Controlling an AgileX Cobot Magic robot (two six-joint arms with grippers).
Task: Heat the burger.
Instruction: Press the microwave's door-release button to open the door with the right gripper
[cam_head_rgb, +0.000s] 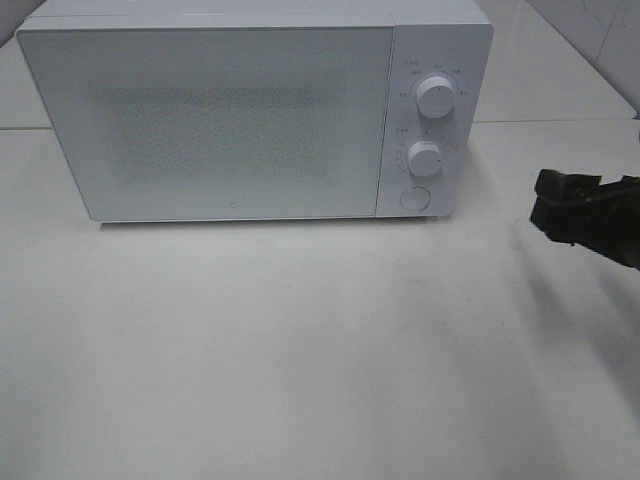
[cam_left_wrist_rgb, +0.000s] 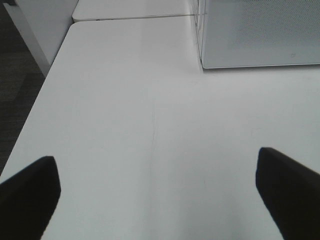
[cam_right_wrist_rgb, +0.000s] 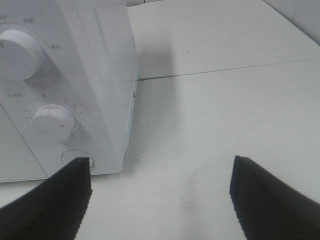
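White microwave — door pale grey, fine speckled dots. White knobs on microwave. White table. Black right gripper, ribbed — left gripper plain black.

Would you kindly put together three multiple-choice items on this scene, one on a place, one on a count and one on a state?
1. In the high view, where do the microwave's knobs sit?
A. right of the door
B. left of the door
C. on top

2. How many knobs are there?
A. one
B. two
C. four

3. How is the door?
A. wide open
B. taken off
C. shut

Answers:
1 A, both sit just past the door's right edge.
2 B, one stands above the other, over a round button.
3 C, it lies flush with the front.
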